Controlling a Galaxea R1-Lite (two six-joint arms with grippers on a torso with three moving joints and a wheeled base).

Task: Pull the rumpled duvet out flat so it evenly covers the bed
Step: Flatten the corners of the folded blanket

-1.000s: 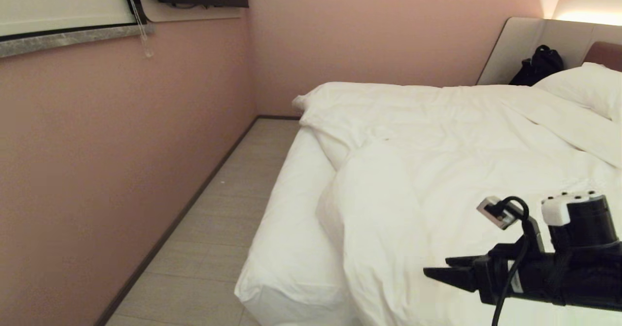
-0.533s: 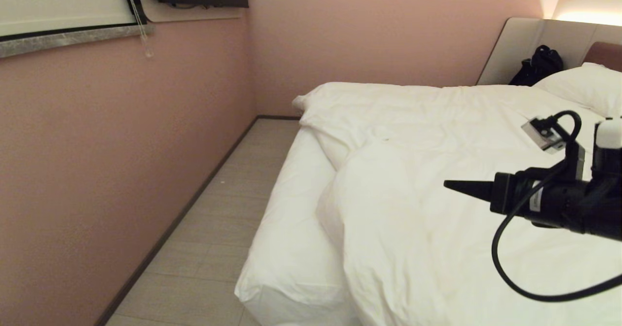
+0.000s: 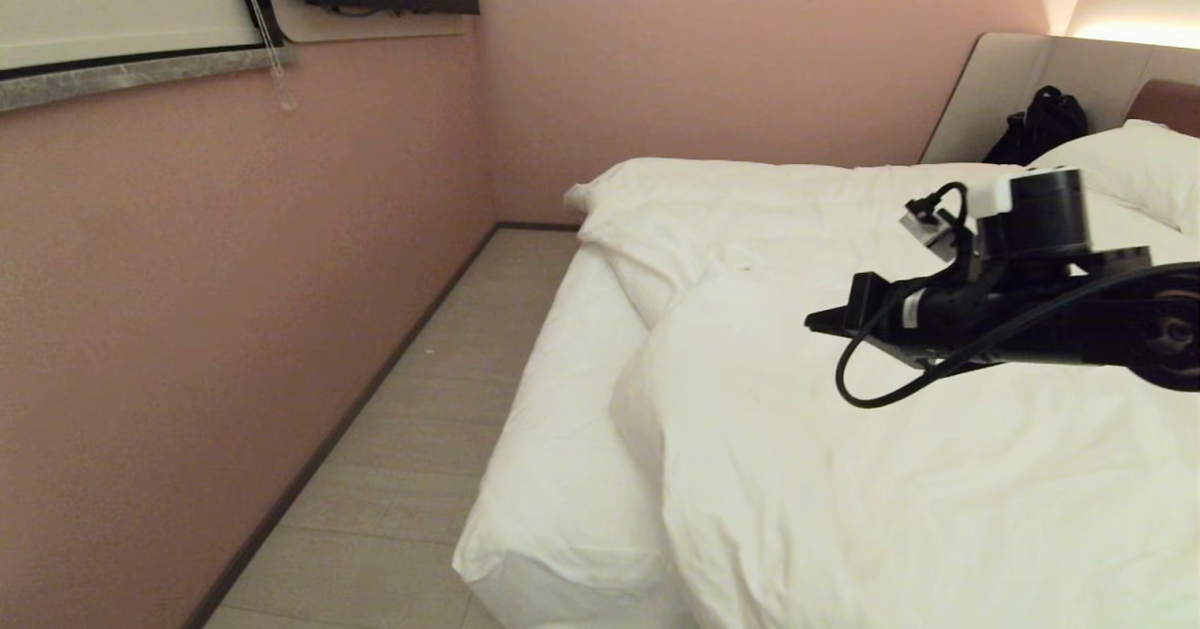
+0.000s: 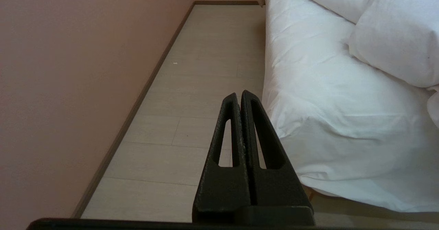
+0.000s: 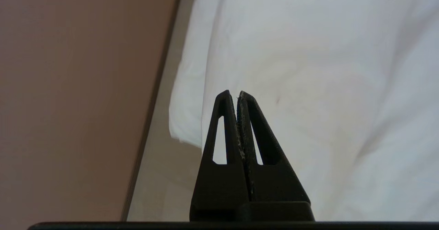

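Duvet (image 3: 891,460): white, puffy and rumpled, filling the centre and lower right of the head view atop the bed (image 3: 553,441), its long axis running from the lower right foreground up toward the pillow (image 3: 1139,165) at upper right; its left edge is bunched and folded back, leaving a strip of fitted sheet bare along the frame's centre-left. Right gripper (image 3: 817,321): right of centre, held level above the duvet, tip pointing toward frame left, jaws pressed together on nothing. Left gripper (image 4: 239,98): jaws likewise closed and empty, over the floor (image 4: 192,86) beside the mattress corner.
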